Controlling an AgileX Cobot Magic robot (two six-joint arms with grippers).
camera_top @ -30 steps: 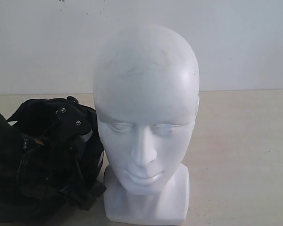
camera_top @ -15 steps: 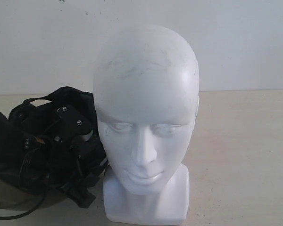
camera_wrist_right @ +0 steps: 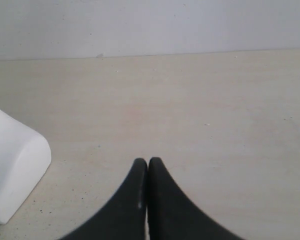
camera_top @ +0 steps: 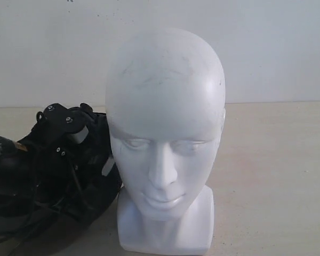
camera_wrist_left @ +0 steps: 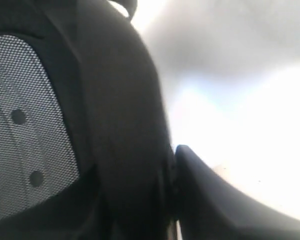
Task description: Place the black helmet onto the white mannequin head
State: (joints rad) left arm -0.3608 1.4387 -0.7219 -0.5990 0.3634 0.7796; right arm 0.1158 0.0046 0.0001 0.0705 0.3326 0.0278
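The white mannequin head [camera_top: 165, 122] stands upright on its blocky neck base, facing the exterior camera at the middle of the table. Close to its left is the black helmet [camera_top: 96, 165], tangled with the dark left arm [camera_top: 64, 122]. In the left wrist view the helmet's black rim [camera_wrist_left: 120, 125] and grey mesh lining [camera_wrist_left: 30, 125] fill the left half of the frame. My left gripper [camera_wrist_left: 165, 160] is shut on that rim; both fingers show, one on each side of it. My right gripper [camera_wrist_right: 148, 162] is shut and empty, low over the table beside the neck base [camera_wrist_right: 12, 170].
The beige table [camera_top: 272, 176] stretches to the right of the head and ends at a plain white wall [camera_top: 277, 48] behind. Black straps and cables [camera_top: 21, 224] trail from the helmet at the lower left.
The left arm and the helmet have risen and turned, with the arm's wrist now higher beside the head. The mannequin head has not moved.
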